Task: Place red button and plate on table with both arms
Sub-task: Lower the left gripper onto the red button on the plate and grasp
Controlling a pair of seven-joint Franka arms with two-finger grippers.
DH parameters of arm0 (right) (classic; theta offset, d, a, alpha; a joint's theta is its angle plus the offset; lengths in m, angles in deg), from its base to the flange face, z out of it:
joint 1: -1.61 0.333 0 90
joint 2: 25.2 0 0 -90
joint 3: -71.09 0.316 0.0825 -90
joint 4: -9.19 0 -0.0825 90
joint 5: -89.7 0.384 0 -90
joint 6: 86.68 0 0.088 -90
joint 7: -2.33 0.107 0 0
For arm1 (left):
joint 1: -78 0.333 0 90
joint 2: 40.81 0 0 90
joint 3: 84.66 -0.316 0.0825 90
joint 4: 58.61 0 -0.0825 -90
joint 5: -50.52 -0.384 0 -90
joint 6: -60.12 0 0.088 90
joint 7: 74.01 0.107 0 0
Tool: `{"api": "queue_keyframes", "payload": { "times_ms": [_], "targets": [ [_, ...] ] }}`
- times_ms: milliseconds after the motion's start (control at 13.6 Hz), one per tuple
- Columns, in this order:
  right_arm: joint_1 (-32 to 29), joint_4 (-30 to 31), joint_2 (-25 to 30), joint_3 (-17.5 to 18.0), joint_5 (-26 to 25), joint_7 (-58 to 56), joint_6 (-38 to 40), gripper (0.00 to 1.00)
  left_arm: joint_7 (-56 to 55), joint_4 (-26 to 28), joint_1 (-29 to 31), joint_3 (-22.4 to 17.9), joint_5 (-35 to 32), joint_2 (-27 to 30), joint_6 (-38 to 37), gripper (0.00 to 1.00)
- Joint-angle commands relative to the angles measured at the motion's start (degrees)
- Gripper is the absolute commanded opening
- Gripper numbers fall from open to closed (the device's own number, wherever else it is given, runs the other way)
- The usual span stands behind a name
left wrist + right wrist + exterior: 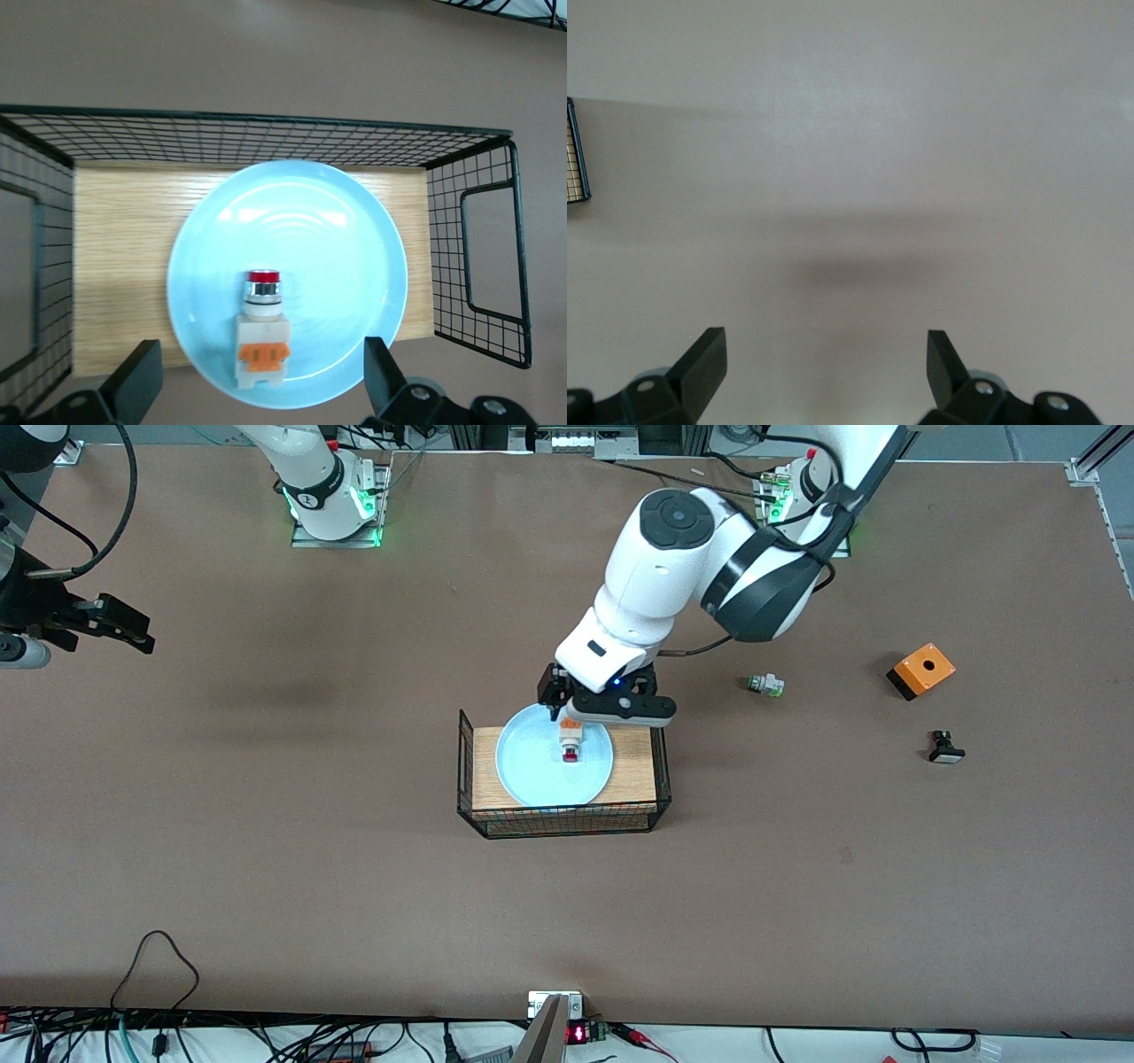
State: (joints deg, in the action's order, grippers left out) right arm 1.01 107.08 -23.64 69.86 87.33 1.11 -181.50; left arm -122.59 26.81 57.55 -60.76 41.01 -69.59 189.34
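Observation:
The pale blue plate (536, 771) lies in the wooden tray with black wire sides (636, 762) at the middle of the table (266, 868). The red button (570, 746) lies on the plate, orange end toward the robots. My left gripper (567, 716) hangs open high above the button. In the left wrist view the button (263, 328) lies between the spread fingertips (142, 372) of the left gripper (261, 376), on the plate (337, 239). My right gripper (128, 631) waits open over bare table at the right arm's end, and the right wrist view shows it empty (824, 363).
A white part with a green tip (765, 685), an orange box with a hole (921, 670) and a small black part (945, 747) lie toward the left arm's end. The tray's wire walls (469, 257) rise around the plate. Cables run along the table's near edge.

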Motion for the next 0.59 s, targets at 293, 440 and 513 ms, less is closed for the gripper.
{"api": "queue_keyframes", "payload": {
  "times_ms": [293,440,513],
  "targets": [
    [-0.2,-0.9,0.1,0.2,0.9,-0.9,1.1,1.00,-3.6,-2.3,-4.1,-1.0,-9.1,-5.9,0.6,1.00],
    [-0.3,-0.9,0.0,0.2,0.9,-0.9,1.1,1.00,-3.7,-2.4,-4.2,-1.1,-11.5,-7.2,0.8,1.00],
    [-0.3,-0.9,-0.1,0.2,0.9,-0.9,1.1,1.00,-3.7,-2.4,-4.3,-1.1,-12.2,-8.0,0.8,1.00]
  ]
}}
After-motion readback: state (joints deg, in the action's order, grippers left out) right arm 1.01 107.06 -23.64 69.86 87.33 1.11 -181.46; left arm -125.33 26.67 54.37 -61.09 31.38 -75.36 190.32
